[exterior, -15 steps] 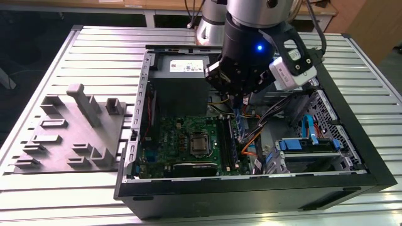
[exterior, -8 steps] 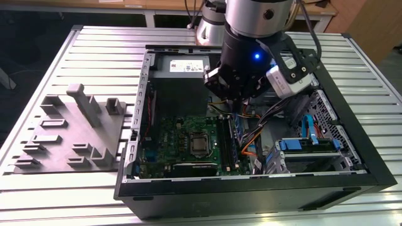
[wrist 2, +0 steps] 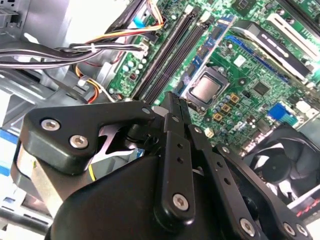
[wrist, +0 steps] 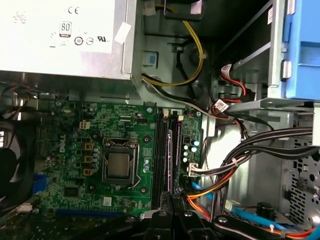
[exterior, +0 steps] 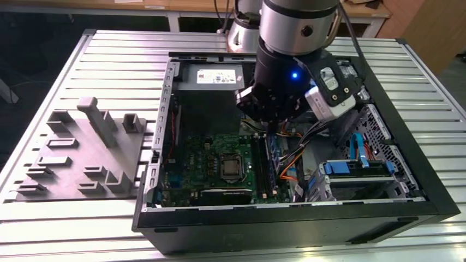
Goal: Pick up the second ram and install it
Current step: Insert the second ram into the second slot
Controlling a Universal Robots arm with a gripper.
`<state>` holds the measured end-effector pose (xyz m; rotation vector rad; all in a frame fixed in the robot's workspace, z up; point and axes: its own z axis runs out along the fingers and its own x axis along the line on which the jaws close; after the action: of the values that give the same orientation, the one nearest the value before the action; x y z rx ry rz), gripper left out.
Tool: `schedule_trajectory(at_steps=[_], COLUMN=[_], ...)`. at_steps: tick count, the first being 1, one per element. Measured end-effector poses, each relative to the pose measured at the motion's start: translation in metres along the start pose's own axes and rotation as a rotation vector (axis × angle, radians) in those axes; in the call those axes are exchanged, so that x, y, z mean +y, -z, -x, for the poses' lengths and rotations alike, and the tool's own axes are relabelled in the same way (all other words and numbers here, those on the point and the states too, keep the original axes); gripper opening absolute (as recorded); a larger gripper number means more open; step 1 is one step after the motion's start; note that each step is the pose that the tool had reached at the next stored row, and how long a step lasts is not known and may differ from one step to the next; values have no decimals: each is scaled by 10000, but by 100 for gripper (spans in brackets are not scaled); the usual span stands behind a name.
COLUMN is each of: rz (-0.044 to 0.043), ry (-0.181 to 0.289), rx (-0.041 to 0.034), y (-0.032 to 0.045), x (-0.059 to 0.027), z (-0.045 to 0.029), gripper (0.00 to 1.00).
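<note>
My gripper (exterior: 272, 130) hangs inside the open computer case, low over the green motherboard (exterior: 211, 158). Its fingers are pressed together with nothing visible between them in both wrist views (wrist 2: 174, 100) (wrist: 173, 197). The fingertips sit just above the long black memory slots (wrist: 161, 155) (wrist 2: 167, 55). A thin dark board with a pale edge stands on edge in the slot row, in line with the fingertips; it looks like the second ram (wrist: 170, 160). I cannot tell whether it is fully seated. The square silver processor (wrist: 118, 165) lies beside the slots.
Bundled cables (wrist: 250, 165) run close beside the slots. The power supply (exterior: 211, 76) is at the far end of the case, a blue drive cage (exterior: 357, 169) on the exterior view's right. A black fan (wrist 2: 280, 155) is nearby. A grey holder fixture (exterior: 87, 153) stands outside the case.
</note>
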<state>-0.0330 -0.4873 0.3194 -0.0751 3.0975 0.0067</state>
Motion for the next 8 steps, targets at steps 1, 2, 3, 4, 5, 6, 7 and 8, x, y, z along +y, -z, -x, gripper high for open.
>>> schedule_trajectory(at_steps=[1,2,3,4,5,6,7,8], rz=[-1,-1,-1,0,0,0,0,0], ry=[3,7,10,15,19,22,26,28], rx=[0,0,0,0,0,0,0,0], y=[-17,-34,-50,-68,-85,-101,-118,-135], x=[0,0,0,0,0,0,-1,-1], z=[-1,-1,-2,-3,-3,-4,-5,-6], gripper=[11,11,11,11,11,11,11,11])
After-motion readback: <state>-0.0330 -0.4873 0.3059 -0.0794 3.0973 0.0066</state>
